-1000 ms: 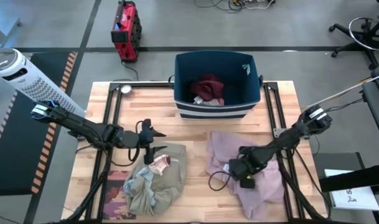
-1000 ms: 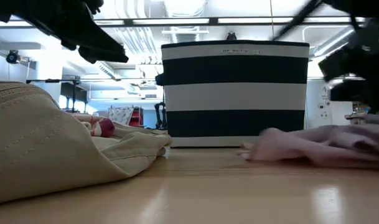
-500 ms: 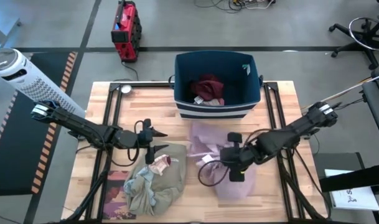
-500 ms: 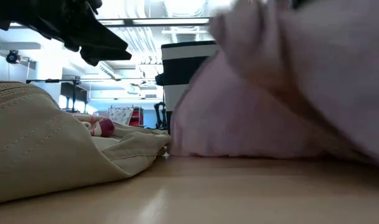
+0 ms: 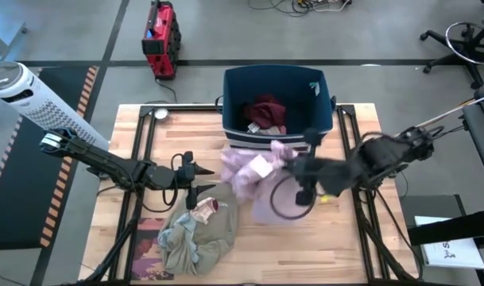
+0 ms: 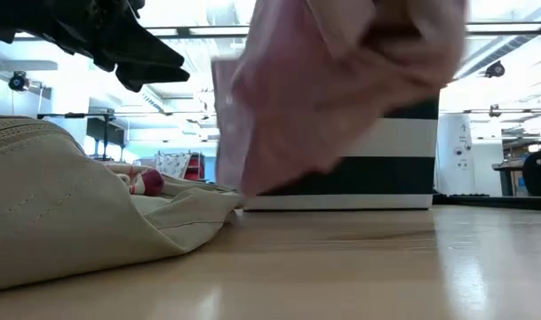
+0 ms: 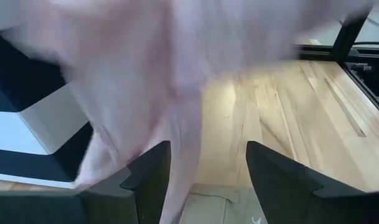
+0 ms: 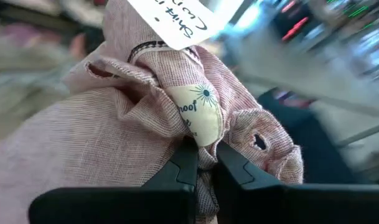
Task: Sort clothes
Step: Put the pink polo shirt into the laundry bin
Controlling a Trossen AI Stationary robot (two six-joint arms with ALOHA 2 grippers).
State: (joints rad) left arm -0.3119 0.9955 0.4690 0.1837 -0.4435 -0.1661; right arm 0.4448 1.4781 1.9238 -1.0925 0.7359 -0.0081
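Fabric of the large lilac-pink garment (image 5: 253, 171) hangs bunched from the right end effector (image 5: 299, 169), whose fingers (image 8: 188, 163) are pinched tight on a gathered fold beside a cream label and a white paper tag (image 5: 261, 165). In the high view the cloth is lifted off the wooden counter (image 5: 345, 238), its bulk trailing from the grip toward the left arm's side and sagging down, so its long axis looks roughly vertical from the pinch. What matters next is that the navy-and-white striped fabric bin (image 5: 277, 107) lies just beyond the held bundle, toward the far edge of the counter, with a maroon garment (image 5: 265, 111) already inside; the right arm is plainly the nearer one to carry it there. The left end effector (image 5: 195, 179) hovers with fingers spread above the khaki-beige garment (image 5: 200, 230), which lies heaped on the counter with a light blue piece and a pink-and-red piece atop it, well short of the bin.
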